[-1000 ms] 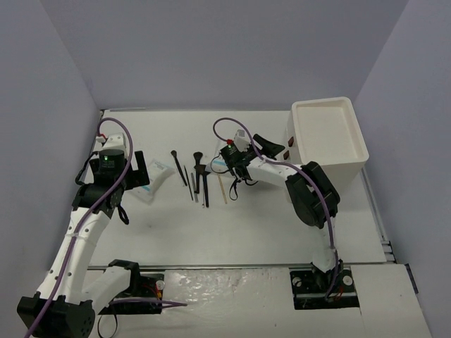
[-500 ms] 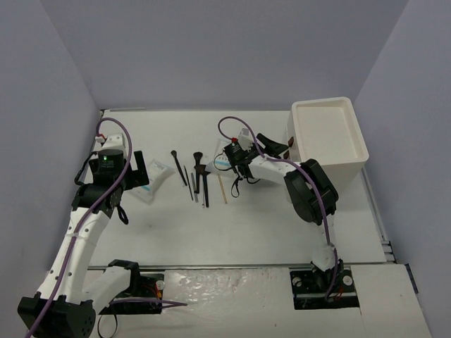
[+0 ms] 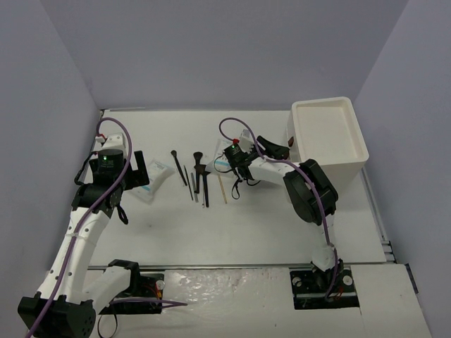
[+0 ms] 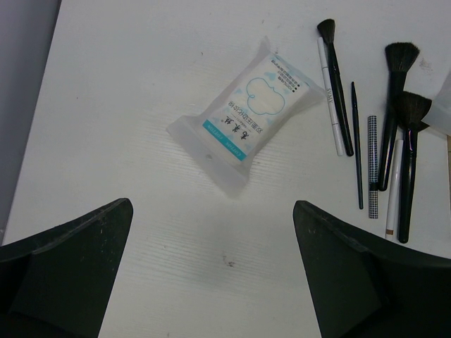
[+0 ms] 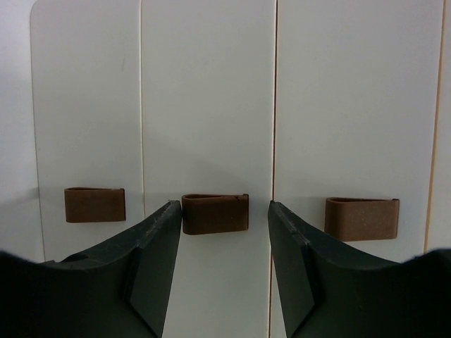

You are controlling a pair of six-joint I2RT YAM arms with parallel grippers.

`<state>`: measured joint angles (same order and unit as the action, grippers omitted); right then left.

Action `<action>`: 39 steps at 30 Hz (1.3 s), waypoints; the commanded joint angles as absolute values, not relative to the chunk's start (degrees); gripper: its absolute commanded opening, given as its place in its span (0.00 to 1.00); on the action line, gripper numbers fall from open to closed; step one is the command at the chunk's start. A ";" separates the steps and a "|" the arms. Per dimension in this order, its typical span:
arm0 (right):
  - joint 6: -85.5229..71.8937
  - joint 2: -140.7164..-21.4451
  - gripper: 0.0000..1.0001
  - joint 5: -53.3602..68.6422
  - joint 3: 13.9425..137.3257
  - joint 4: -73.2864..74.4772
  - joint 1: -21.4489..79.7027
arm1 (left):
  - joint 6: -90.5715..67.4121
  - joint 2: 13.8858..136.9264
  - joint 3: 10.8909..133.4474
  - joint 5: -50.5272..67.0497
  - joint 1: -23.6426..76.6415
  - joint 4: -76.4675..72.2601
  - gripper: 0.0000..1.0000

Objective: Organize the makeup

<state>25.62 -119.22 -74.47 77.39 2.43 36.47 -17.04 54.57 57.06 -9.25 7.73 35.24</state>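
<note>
The white table (image 3: 232, 225) carries everything. One big white box (image 3: 357, 134) stands at its far right, open at the top. The right wrist view shows three drawer fronts on the box's side, each with one brown handle (image 5: 215, 213), three in all.

Two arms are in view. The right gripper (image 5: 223, 204) faces the box with its fingers parted on either side of the middle handle; the left finger's tip is at the handle's edge, the other stands a little off, and they clasp nothing. The left gripper (image 4: 211, 205) hangs over bare table near the makeup, fingers spread wide and empty.

The makeup lies in the middle and left of the table, well apart from the box. There are two flat white packets: the first packet (image 4: 246, 116), translucent with blue print and a cloud shape, lies slanted by itself; the second packet (image 3: 223, 162) lies partly under the right arm.

Between them lie three black brushes (image 4: 394, 105) with dark bristle heads, roughly parallel. Among them I count four sticks: a white pencil (image 4: 332, 105), a thin black stick (image 4: 356, 141), a checkered stick (image 4: 372, 165) and a white stick with a brown tip (image 4: 392, 190).
</note>
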 commanded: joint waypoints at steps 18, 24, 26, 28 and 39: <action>24.61 -116.15 0.01 -78.54 76.57 1.41 37.06 | -17.65 53.44 57.92 -8.96 6.77 31.99 0.97; 24.54 -114.39 0.00 -76.32 77.53 1.41 39.54 | -17.58 53.37 57.92 -9.05 6.52 31.99 0.97; 24.26 -113.60 0.00 -74.81 77.80 1.41 40.64 | -17.58 53.35 57.92 -9.12 6.44 31.99 0.97; 24.00 -112.88 0.00 -73.20 78.12 1.41 41.78 | -17.58 53.43 57.92 -9.14 6.42 31.91 0.97; 19.05 -111.27 0.00 -65.02 82.03 4.64 46.14 | -17.61 53.44 57.78 -9.19 6.10 31.87 0.97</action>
<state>22.15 -115.49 -67.46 78.45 3.24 44.53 -17.04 54.30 56.64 -8.99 6.66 35.17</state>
